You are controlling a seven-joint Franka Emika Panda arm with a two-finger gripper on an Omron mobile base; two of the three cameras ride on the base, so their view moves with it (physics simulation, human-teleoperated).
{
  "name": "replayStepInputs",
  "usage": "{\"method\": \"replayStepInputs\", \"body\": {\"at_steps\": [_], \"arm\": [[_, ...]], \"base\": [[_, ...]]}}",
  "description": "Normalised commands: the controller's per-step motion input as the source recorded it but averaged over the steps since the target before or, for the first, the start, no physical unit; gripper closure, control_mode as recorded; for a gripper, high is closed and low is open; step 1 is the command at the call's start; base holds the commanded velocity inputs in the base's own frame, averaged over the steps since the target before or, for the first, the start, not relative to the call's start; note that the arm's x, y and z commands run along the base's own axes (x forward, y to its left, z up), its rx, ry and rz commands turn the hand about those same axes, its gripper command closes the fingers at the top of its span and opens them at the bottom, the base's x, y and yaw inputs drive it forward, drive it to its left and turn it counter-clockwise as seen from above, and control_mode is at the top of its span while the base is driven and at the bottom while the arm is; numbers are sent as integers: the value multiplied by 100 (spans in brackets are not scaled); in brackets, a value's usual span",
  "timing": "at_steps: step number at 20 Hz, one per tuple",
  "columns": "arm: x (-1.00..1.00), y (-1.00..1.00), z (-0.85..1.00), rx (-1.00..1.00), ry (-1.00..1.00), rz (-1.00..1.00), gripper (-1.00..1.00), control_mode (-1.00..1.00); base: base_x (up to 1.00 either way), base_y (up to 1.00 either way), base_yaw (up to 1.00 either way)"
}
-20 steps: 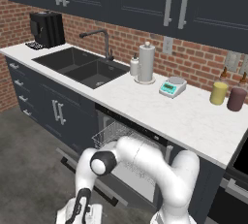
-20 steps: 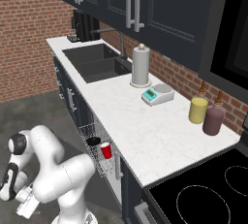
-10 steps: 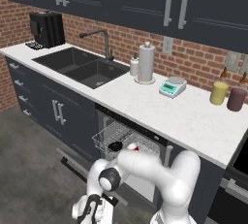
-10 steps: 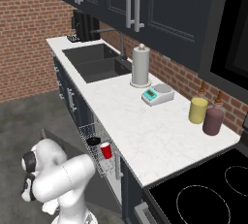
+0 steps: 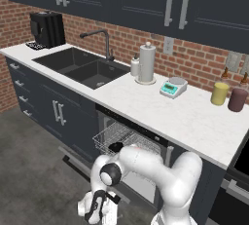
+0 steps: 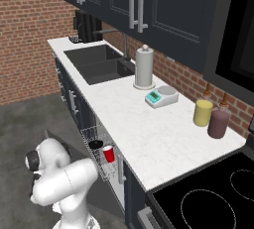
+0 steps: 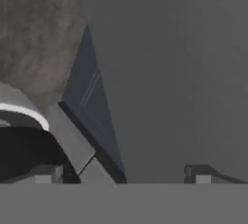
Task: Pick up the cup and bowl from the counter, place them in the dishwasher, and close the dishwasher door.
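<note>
The dishwasher (image 5: pixel 146 143) under the counter (image 5: pixel 185 117) stands open with its wire rack (image 5: pixel 114 136) pulled out. In the rack lie the black bowl (image 5: pixel 115 146) and, upright beside it, the red cup (image 6: pixel 108 153); the bowl (image 6: pixel 95 144) is just left of the cup. The dishwasher door (image 5: pixel 73 157) hangs lowered, nearly flat. My arm bends down in front of it and the gripper (image 5: pixel 95 210) hangs low near the floor. In the hand view the gripper (image 7: pixel 123 177) is open, empty, close to a flat dark grey panel (image 7: pixel 174 72).
On the counter (image 6: pixel 134 124) stand a paper towel roll (image 5: pixel 146 63), a small scale (image 5: pixel 172 87), a yellow cylinder (image 5: pixel 220 93) and a maroon cylinder (image 5: pixel 237 99). The sink (image 5: pixel 80 65) lies left, a stove (image 6: pixel 213 198) right. Grey floor (image 5: pixel 34 170) spreads before the cabinets.
The arm has folded in and dropped the hand lower, close to the floor in front of the open door. Cup, bowl, rack and door have not moved.
</note>
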Motion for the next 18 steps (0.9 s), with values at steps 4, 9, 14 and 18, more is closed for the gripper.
{"method": "replayStepInputs", "body": {"at_steps": [4, 9, 14, 18], "arm": [[99, -87, 62, -5, -39, 5, -100, -100], [100, -86, 76, -10, -36, 2, -100, -100], [100, -83, 40, -13, -23, 0, -100, -100], [100, -84, -9, -13, -5, 0, -100, -100]], "base": [[0, 0, 0], [0, 0, 0], [0, 0, 0], [0, 0, 0]]}}
